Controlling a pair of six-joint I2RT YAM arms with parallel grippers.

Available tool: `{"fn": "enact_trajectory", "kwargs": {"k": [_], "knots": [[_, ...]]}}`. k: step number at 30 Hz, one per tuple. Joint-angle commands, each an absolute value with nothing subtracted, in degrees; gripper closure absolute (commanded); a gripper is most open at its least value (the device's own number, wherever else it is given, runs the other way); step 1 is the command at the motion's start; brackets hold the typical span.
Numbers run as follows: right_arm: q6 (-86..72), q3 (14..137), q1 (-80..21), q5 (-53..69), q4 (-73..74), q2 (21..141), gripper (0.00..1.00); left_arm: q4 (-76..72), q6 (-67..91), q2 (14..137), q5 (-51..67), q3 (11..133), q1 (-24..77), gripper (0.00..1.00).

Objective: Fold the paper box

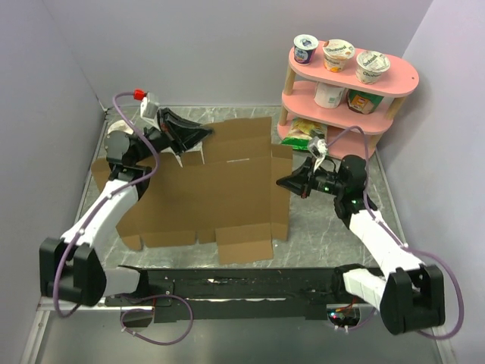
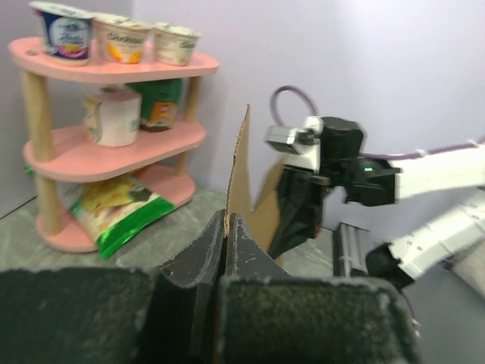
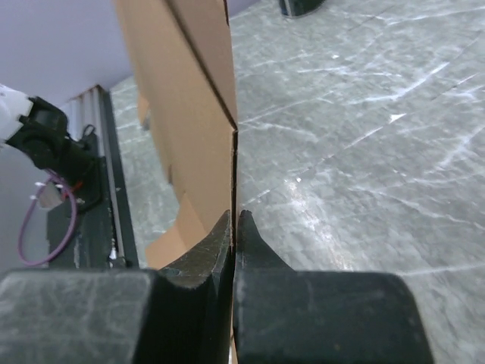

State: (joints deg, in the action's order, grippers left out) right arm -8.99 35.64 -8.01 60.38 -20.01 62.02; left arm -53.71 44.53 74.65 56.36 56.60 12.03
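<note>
The paper box (image 1: 220,189) is a wide, flat, brown die-cut cardboard sheet with flaps, spread over the middle of the table. My left gripper (image 1: 203,136) is shut on the sheet's far edge near its upper left. In the left wrist view that gripper (image 2: 226,220) pinches the thin cardboard edge (image 2: 241,163), which rises between its fingers. My right gripper (image 1: 282,182) is shut on the sheet's right edge. The right wrist view shows this gripper (image 3: 235,220) clamping the cardboard (image 3: 186,114) edge-on, with the grey table to its right.
A pink three-tier shelf (image 1: 405,76) stands at the back right with yogurt cups (image 1: 339,53) on top and cartons below. A green snack bag (image 1: 301,130) lies on its bottom tier, close to the sheet's far right corner. Walls close in both sides. A black rail (image 1: 227,284) runs along the near edge.
</note>
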Motion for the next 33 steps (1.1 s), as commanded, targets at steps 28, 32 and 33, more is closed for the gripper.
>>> {"fn": "enact_trajectory", "kwargs": {"k": [28, 32, 33], "knots": [[16.08, 76.46, -8.00, 30.32, 40.60, 61.70, 1.00, 4.06, 25.31, 39.45, -1.24, 37.97, 8.44, 0.04], [16.26, 76.38, -8.00, 29.88, 40.78, 60.38, 1.00, -3.67, 29.69, 39.90, 3.42, 33.15, 5.19, 0.04], [16.35, 76.38, -8.00, 29.80, 40.78, 60.29, 1.00, -4.65, 30.23, 39.82, 4.30, 31.66, 3.97, 0.04]]}}
